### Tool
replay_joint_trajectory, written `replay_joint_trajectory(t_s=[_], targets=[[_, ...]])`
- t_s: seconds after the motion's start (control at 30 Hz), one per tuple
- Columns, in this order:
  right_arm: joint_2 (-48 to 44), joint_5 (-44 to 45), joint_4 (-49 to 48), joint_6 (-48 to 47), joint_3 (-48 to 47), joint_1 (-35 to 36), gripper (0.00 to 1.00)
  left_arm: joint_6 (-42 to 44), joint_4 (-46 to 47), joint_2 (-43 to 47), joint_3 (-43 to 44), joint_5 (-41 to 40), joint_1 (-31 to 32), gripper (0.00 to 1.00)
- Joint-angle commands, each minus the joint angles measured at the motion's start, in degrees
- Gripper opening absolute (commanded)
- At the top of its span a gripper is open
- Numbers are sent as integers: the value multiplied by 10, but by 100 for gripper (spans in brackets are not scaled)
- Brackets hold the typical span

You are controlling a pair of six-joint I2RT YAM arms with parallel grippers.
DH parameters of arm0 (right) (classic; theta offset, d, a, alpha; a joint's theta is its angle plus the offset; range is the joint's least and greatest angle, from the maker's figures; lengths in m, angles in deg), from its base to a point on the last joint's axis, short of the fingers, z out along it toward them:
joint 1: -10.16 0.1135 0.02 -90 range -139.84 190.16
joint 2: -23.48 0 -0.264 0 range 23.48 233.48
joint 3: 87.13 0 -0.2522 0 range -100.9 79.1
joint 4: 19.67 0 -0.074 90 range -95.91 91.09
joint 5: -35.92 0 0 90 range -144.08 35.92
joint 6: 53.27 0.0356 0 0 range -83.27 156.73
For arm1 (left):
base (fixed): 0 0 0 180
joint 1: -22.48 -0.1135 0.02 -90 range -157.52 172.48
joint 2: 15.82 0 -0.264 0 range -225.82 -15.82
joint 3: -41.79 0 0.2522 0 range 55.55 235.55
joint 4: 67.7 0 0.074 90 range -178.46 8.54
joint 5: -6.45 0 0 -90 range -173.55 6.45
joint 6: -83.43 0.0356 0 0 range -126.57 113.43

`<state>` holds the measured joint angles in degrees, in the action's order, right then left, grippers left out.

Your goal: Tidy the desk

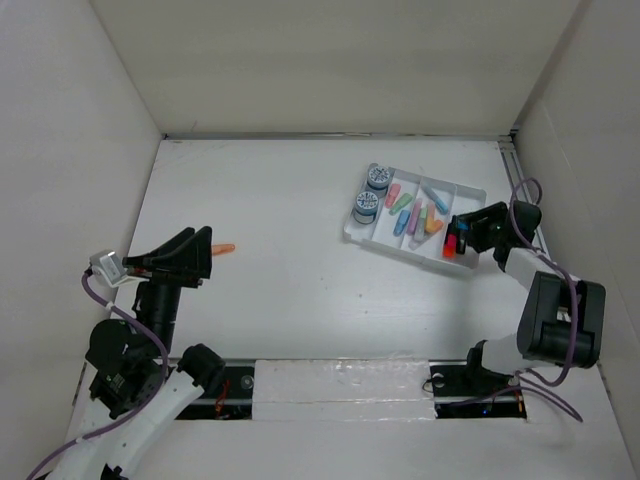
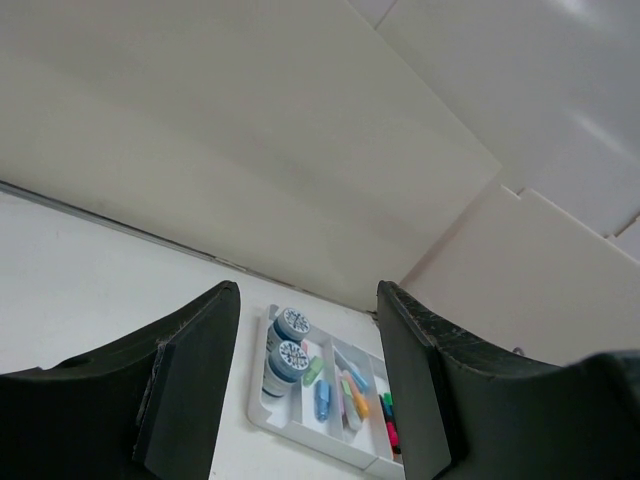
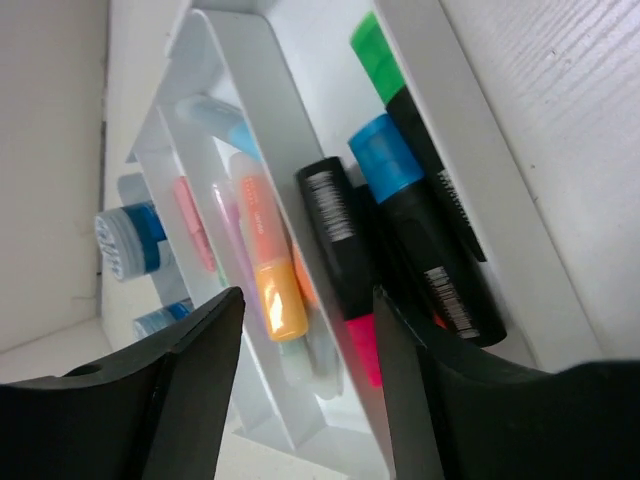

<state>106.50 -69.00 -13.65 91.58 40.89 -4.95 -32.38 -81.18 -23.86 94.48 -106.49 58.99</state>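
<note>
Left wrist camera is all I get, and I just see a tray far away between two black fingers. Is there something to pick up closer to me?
Observer: Yes. A small orange pen lies on the desk, just past the tips of the left fingers.
Operator: Where's the other arm?
Observer: The right fingers hang over the right-end compartment of the tray. They are open, with nothing between them.
Operator: What's in that part?
Observer: Black markers with green, blue and pink caps, lying side by side.
</note>
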Motion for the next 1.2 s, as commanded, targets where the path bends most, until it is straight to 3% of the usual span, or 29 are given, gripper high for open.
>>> replay_joint_trajectory(t_s=[0.0,0.1,0.17,0.27,0.3,0.37,0.43,0.5,0.53,0.57,0.6,0.67,0.77,0.8,0.83,0.93,1.07,1.17], targets=[[-64,8,-45,11,6,3,61,4,28,-9,0,12,-3,53],[-103,23,-43,11,9,26,61,4,28,-10,0,13,-3,53],[-117,23,-64,7,8,64,48,3,29,-12,1,13,-3,53],[-105,59,-47,-32,-41,203,21,3,28,-13,3,12,-3,53],[-90,77,-40,-57,-63,286,16,3,27,-14,3,11,-3,53],[-24,88,-25,-84,-132,365,2,3,26,-10,3,7,-3,53],[62,108,-16,-113,-182,463,0,3,25,-6,5,-4,-3,53],[153,117,17,-147,-308,537,0,3,25,6,4,-11,-3,53],[153,117,29,-158,-309,559,0,3,24,6,4,-15,-3,53],[211,119,40,-168,-343,578,0,3,23,10,4,-16,-3,53],[240,115,54,-189,-413,597,1,3,24,12,5,-17,-3,53],[318,108,101,-212,-486,643,4,3,23,17,5,-22,-3,53],[389,104,149,-269,-621,689,34,2,23,24,6,-25,-3,53],[432,108,164,-301,-653,697,51,2,24,25,6,-25,-3,53],[497,96,221,-344,-790,709,73,1,25,28,7,-21,-3,53],[566,100,260,-361,-871,709,81,1,25,33,9,-24,-3,53],[655,106,318,-360,-1044,709,82,2,26,43,8,-30,-3,53],[681,118,302,-351,-1068,716,87,1,26,43,9,-27,-3,53]])
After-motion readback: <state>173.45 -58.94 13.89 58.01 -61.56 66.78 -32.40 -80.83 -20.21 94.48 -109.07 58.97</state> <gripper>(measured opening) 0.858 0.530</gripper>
